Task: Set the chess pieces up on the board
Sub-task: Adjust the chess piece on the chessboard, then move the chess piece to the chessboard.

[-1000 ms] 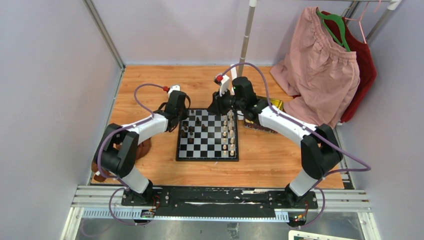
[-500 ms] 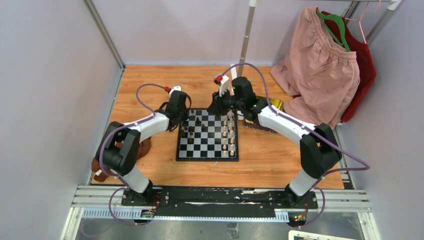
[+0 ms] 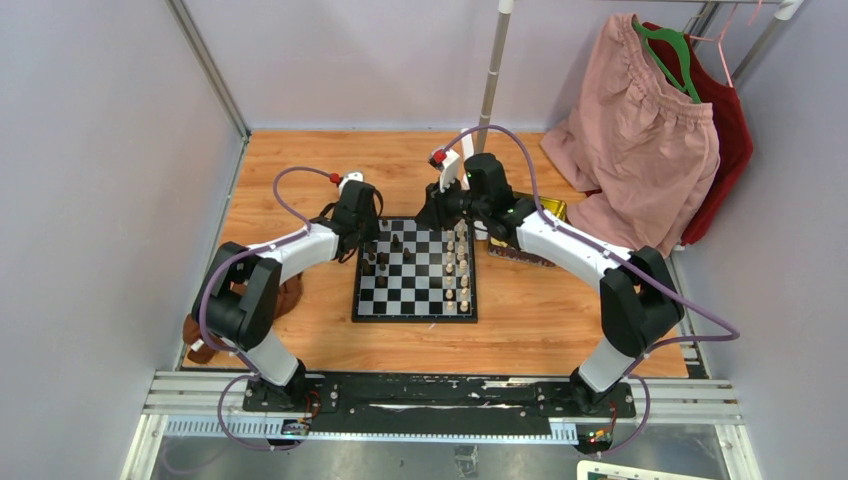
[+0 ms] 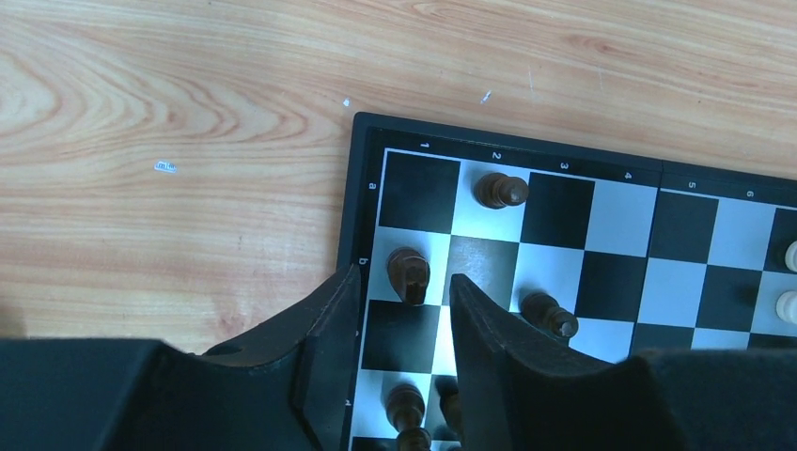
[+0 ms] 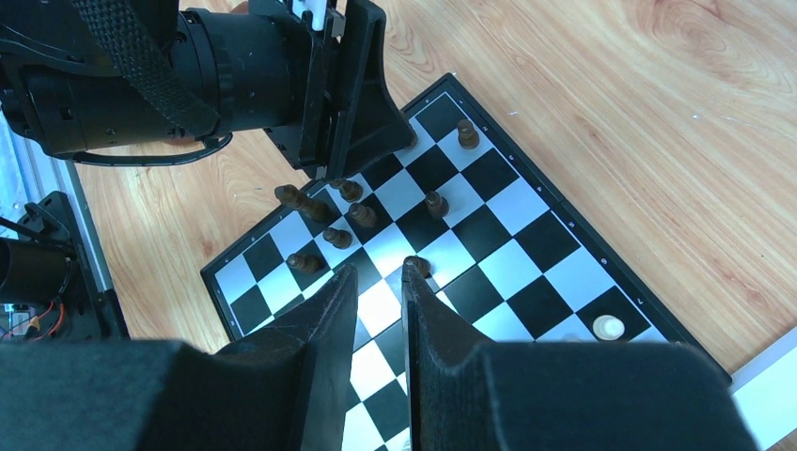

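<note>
Brown chess piece (image 4: 409, 272) is standing upright near the board's (image 3: 410, 300) far-left corner. The left tool (image 4: 404, 278) is straddling it, jaws slightly parted, seemingly setting it there. The right tool (image 5: 380, 270) is hovering over far squares, narrowly parted and empty, probably seeking another piece.

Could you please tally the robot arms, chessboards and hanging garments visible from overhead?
Robot arms: 2 (left arm, right arm)
Chessboard: 1
Hanging garments: 2 (pink garment, red garment)
Total: 5

Pink garment (image 3: 640, 120), red garment (image 3: 728, 130) hang far right; gold tray (image 3: 548, 208) below.
</note>
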`<state>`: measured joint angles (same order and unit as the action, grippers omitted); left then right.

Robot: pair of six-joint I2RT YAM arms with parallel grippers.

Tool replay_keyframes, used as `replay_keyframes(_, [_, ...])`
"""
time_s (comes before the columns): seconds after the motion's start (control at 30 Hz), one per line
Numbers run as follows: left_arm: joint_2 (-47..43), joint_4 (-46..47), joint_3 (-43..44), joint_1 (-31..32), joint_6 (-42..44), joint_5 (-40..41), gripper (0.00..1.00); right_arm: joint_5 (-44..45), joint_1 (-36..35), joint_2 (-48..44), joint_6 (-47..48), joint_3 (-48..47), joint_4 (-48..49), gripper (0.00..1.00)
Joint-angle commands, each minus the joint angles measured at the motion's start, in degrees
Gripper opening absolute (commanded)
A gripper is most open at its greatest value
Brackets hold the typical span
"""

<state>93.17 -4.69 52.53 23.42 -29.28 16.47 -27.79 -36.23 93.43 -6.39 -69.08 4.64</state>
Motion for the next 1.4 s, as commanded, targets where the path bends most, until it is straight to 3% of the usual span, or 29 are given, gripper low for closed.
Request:
replay_keyframes(0.0, [-0.5, 0.1, 1.6, -0.1, -0.2, 0.1, 0.48, 0.3, 0.8, 0.1, 0.2, -0.8, 0.7, 0.28])
replay_keyframes(0.33, [-8.5, -1.2, 1.5, -0.1, -0.9, 1.7, 0.49, 3.7, 0.7, 2.7, 1.9, -3.6, -3.8, 0.28])
replay_keyframes(0.57, [-19.8, -3.5, -1.6, -0.1, -1.3, 2.8, 0.52, 3.3, -1.1, 11.7, 6.0, -13.0, -12.8, 0.29])
replay_keyframes(0.9, [-33.1, -7.7, -5.2, -0.1, 1.4, 2.2, 0.71, 8.3, -5.3, 23.9, 9.3, -26.6, -22.4, 0.30])
replay_keyframes(1.03, [-31.3, -7.8, -4.3, -0.1, 4.9, -3.9, 0.69, 15.1, -5.7, 24.7, 7.4, -27.5, -23.4, 0.29])
replay_keyframes(1.17, [-24.0, -10.0, -0.7, 0.1, 8.6, -11.6, 0.66, 24.8, -3.1, 20.8, 2.0, -24.0, -23.1, 0.29])
replay_keyframes(1.37, [-13.6, -13.3, 5.6, 2.6, 13.4, -15.1, 0.58, 27.6, 4.1, 12.3, -2.5, -15.2, -19.6, 0.29])
